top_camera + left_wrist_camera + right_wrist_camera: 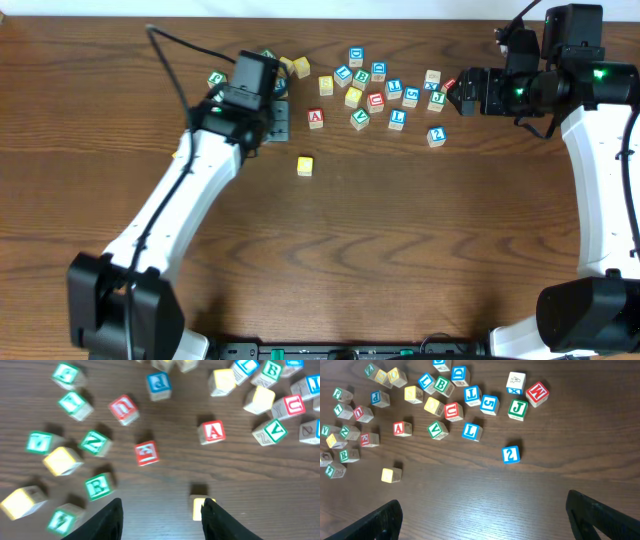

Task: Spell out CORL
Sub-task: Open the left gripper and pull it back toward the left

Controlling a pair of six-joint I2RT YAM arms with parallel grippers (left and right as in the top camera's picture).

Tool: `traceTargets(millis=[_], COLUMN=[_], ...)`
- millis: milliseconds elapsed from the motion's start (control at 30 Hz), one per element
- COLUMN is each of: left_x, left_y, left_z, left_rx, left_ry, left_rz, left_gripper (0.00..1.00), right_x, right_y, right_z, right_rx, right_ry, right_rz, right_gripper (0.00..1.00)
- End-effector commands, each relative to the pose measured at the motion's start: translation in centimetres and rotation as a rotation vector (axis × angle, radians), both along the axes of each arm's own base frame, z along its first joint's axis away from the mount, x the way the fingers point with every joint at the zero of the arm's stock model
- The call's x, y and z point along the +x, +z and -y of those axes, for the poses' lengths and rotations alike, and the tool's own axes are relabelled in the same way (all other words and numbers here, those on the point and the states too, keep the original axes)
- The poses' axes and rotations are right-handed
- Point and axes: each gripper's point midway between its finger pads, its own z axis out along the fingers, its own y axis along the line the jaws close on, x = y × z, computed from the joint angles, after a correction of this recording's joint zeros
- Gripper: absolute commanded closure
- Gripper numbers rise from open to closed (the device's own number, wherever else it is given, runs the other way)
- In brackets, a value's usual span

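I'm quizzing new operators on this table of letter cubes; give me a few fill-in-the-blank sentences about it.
The A cube has a ___ letter. The L cube has a ___ letter. The lone cube apart from the cluster has a ___ top. The right gripper stands ___, holding nothing.
Missing words: red, blue, yellow, open.
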Motion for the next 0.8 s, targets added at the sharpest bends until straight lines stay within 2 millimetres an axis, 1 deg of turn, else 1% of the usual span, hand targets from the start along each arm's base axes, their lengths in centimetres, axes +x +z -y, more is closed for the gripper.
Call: traceTargets(millis=[0,133,200,300,400,567,767], left_x=[0.0,-0.6,-0.9,-1.1,-1.1,-1.0,-0.9], left_y=[3.0,3.9,4.3,4.9,6.0,7.9,7.8], left_z=[-2.3,-4.9,-6.3,-7.4,-8.4,-9.2,-9.1], left_rx=[0.006,0.01,0.018,0.033,0.036,0.033,0.035], left_ry=[0.041,0.096,0.122,0.119,0.136,0.156,0.154], left_rz=[0.057,0.049,0.032,0.021,0.026,0.046,0.044], left_gripper=[0.5,0.49,0.46,0.44,0.43,0.42,0.42], right_x=[0.2,0.2,0.2,0.2,0.2,0.5,0.7], right_y=[1.0,1.0,1.0,1.0,1.1,1.4,1.4], right_z=[-0.8,-0.8,-1.0,-1.6,-2.4,-3.5,-4.4], right_rx=[0.01,0.019,0.03,0.037,0.044,0.052,0.047], right_ry=[0.029,0.019,0.005,0.009,0.014,0.019,0.0], right_rz=[0.028,0.026,0.019,0.017,0.02,0.03,0.034], right_gripper=[0.01,0.01,0.01,0.01,0.01,0.01,0.01])
